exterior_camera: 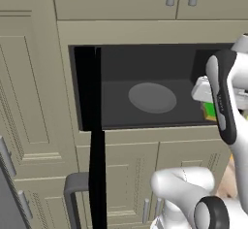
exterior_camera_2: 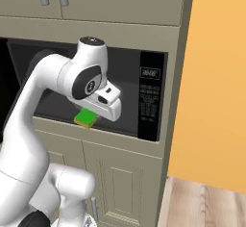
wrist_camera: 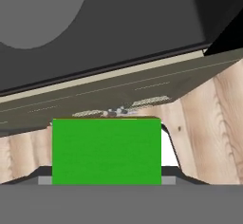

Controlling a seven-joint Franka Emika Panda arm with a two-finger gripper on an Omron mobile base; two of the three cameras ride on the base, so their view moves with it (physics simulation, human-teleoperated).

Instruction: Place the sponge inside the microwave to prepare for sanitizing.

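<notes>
The door (exterior_camera: 92,126) hangs open at the left, edge-on to the base, black and tall; it sits well clear of the arm and I judge it no hazard unless the arm swings wide that way. Next comes the microwave (exterior_camera: 145,85) cavity, dark grey, with the turntable (exterior_camera: 152,97) lying flat near its middle and bare floor all round it, so there is plenty of room to set something down.

The gripper (wrist_camera: 107,182) is clenched on the sponge (wrist_camera: 106,151), which fills the gap between the fingers. In the right base view the sponge (exterior_camera_2: 86,118) hangs just at the cavity's front sill (exterior_camera_2: 96,127), right of centre, seemingly not yet over the floor inside. In the hand view the sill and cabinet face lie directly beyond the sponge, with wooden floor (wrist_camera: 209,133) showing below.

The main risk, as I judge it: letting go here would drop the sponge onto the sill, or off it to the floor. A forward push held too low could catch the sponge on the sill and twist it out of the grip.

To the right, the cavity's side wall and the button panel (exterior_camera_2: 151,96) stand close to the hand; room is tightest there, so drift rightward could bump the frame. Open room lies forward and leftward, toward the turntable
</notes>
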